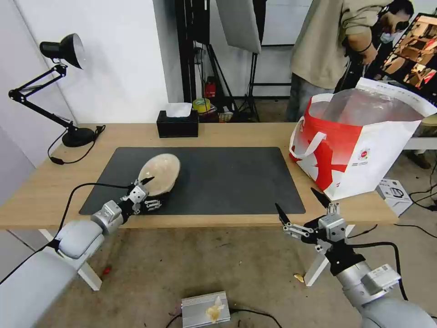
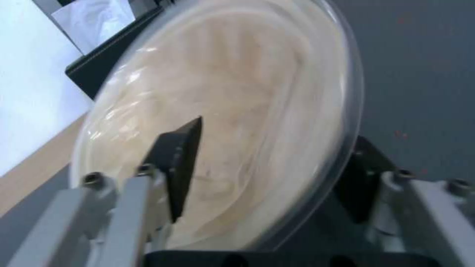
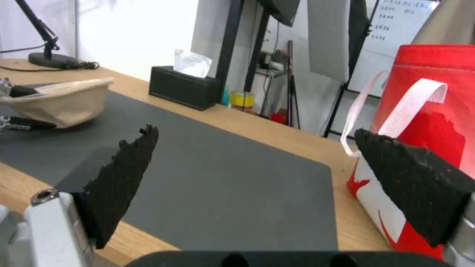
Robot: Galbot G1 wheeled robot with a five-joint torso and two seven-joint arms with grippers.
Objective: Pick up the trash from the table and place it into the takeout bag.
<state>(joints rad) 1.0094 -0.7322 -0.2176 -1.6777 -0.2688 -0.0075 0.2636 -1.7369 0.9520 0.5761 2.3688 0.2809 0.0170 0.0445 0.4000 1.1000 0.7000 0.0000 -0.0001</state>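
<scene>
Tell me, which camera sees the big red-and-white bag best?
The head view: the whole red-and-white takeout bag shows, open top and foil lining. The right wrist view catches only its red side and white strap. The left wrist view looks elsewhere.

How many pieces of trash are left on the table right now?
1: the beige bowl tilted on the dark mat's left part, the left gripper closing on it. Others may lie hidden inside the takeout bag at the table's right end.
</scene>
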